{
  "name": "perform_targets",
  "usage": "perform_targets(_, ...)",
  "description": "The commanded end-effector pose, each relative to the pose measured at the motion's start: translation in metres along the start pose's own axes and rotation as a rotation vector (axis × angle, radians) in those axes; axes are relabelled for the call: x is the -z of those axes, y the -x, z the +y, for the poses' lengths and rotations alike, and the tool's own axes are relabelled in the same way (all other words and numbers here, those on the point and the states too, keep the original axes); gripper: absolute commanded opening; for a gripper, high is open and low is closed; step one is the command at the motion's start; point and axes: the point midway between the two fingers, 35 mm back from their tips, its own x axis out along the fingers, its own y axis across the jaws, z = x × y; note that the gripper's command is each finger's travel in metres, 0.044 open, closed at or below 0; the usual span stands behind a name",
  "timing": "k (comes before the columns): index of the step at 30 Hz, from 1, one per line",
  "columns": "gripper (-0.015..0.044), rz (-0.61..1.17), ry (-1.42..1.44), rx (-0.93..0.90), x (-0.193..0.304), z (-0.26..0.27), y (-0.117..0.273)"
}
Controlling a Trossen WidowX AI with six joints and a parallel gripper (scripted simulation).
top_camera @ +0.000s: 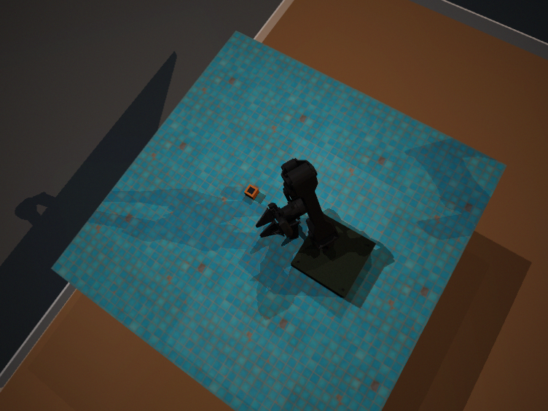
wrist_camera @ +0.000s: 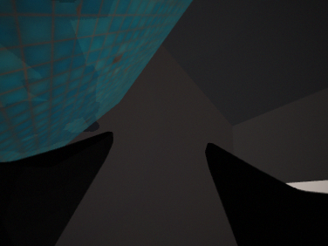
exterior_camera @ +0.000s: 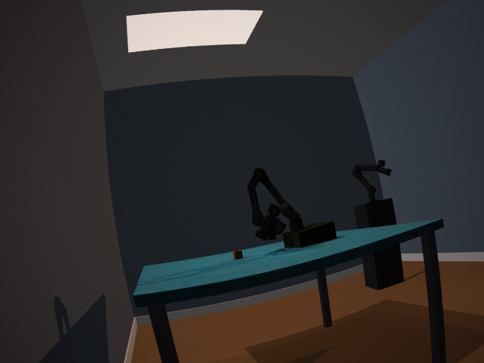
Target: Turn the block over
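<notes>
A small orange block (top_camera: 251, 191) (exterior_camera: 237, 254) rests on the blue tiled table (top_camera: 283, 79) (exterior_camera: 187, 269). Its top face shows a dark square mark in the top view, so the marked side faces up. The block is not seen in the wrist view. My gripper (top_camera: 258, 232) (wrist_camera: 160, 142) is open with nothing between its fingers. It is held above the table, between the block and the arm's base, and apart from the block. In the exterior view the gripper is dark and its fingers are hard to make out.
The arm's dark base box (top_camera: 340, 265) (exterior_camera: 312, 234) stands on the table behind the gripper. Shadows of the arm fall across the table around the block. A second arm (exterior_camera: 365, 181) stands on a dark pedestal (exterior_camera: 379, 242) beyond the table.
</notes>
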Motion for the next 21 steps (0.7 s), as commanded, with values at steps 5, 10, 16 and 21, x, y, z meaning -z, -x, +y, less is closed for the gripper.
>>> perform_targets(5,0.044,-0.24,0.381,0.142,-0.011,0.006,-0.003)
perform_targets(10,0.044,-0.573,0.918,0.362,-0.017,0.031,0.002)
perform_targets(16,0.044,-0.977,1.517,0.647,0.009,0.076,0.015)
perform_targets(21,0.044,-1.343,1.927,0.887,0.064,0.11,0.021)
